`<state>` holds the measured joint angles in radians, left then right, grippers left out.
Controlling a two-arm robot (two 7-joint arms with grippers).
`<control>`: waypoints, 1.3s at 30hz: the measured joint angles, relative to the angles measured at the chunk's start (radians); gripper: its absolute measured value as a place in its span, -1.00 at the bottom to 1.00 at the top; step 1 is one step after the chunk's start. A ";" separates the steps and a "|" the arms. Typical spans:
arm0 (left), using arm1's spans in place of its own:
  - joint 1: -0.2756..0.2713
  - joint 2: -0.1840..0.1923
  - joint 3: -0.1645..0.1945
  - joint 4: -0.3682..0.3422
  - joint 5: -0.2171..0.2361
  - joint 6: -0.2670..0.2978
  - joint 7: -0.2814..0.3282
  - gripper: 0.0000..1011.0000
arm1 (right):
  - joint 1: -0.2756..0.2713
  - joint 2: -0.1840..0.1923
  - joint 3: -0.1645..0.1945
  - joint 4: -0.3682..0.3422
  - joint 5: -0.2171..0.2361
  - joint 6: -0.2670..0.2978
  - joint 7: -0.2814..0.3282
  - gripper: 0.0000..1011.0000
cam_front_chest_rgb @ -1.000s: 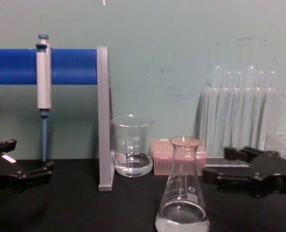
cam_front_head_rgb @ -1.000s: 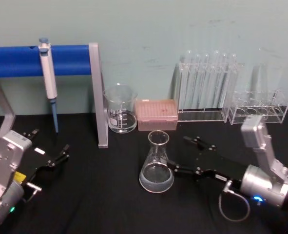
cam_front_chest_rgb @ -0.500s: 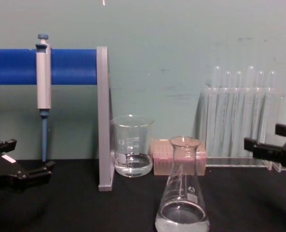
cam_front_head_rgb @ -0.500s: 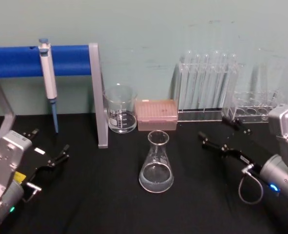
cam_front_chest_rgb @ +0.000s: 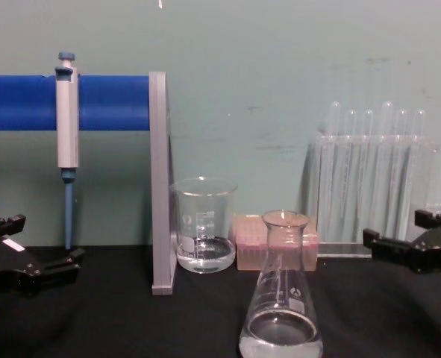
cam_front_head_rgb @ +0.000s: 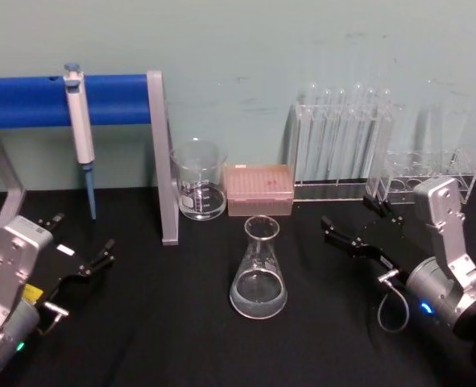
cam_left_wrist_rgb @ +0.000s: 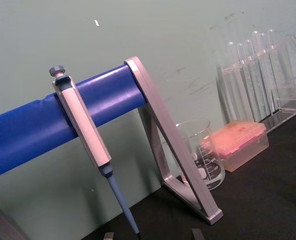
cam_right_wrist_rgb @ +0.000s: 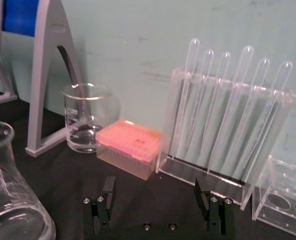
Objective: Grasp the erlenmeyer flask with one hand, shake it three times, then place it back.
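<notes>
**Flask stands free on the bench, both end effectors apart**

Head view: the erlenmeyer flask [cam_front_head_rgb: 259,270] stands upright on the black bench [cam_front_head_rgb: 165,330], a little liquid in its base, in front of the pink tip box [cam_front_head_rgb: 258,189]. The right end effector [cam_front_head_rgb: 357,226] lies to the right of the flask, clear of it, its fingers spread with nothing between them. The left end effector [cam_front_head_rgb: 83,247] rests far to the flask's left, fingers also spread and empty. A beaker [cam_front_head_rgb: 199,181] sits behind and left of the flask, beside the grey stand post [cam_front_head_rgb: 161,157].

Left wrist view: a pipette [cam_left_wrist_rgb: 87,135] hangs on the blue bar [cam_left_wrist_rgb: 62,115].

Right wrist view: the flask's shoulder [cam_right_wrist_rgb: 10,195] shows beside the two separated fingers [cam_right_wrist_rgb: 107,192]; the test tube rack [cam_right_wrist_rgb: 228,135] stands beyond them.

Chest view: the flask [cam_front_chest_rgb: 282,294] stands alone at centre, the right end effector [cam_front_chest_rgb: 410,239] to its right, not touching it
</notes>
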<state>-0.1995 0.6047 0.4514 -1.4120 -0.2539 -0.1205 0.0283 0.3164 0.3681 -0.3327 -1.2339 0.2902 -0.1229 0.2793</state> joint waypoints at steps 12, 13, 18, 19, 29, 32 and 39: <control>0.000 0.000 0.000 0.000 0.000 0.000 0.000 0.98 | 0.012 -0.024 0.011 0.041 -0.028 0.012 -0.007 0.98; 0.000 0.000 0.000 0.000 0.000 0.000 0.000 0.98 | 0.012 -0.023 0.011 0.041 -0.028 0.012 -0.006 0.98; 0.000 0.000 0.000 0.000 0.000 0.000 0.000 0.98 | 0.012 -0.023 0.009 0.041 -0.028 0.012 -0.006 0.98; 0.000 0.000 0.000 0.000 0.000 0.000 0.000 0.98 | 0.012 -0.023 0.009 0.041 -0.028 0.011 -0.006 0.98; 0.000 0.000 0.000 0.000 0.000 0.000 0.000 0.98 | 0.012 -0.022 0.008 0.040 -0.027 0.010 -0.005 0.98; 0.000 0.000 0.000 0.000 0.000 0.000 0.000 0.98 | 0.012 -0.022 0.007 0.040 -0.027 0.010 -0.005 0.98; 0.000 0.000 0.000 0.000 0.000 0.000 0.000 0.98 | 0.012 -0.021 0.006 0.039 -0.026 0.009 -0.005 0.98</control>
<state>-0.1995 0.6047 0.4514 -1.4120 -0.2539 -0.1206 0.0283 0.3285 0.3470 -0.3263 -1.1949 0.2640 -0.1135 0.2745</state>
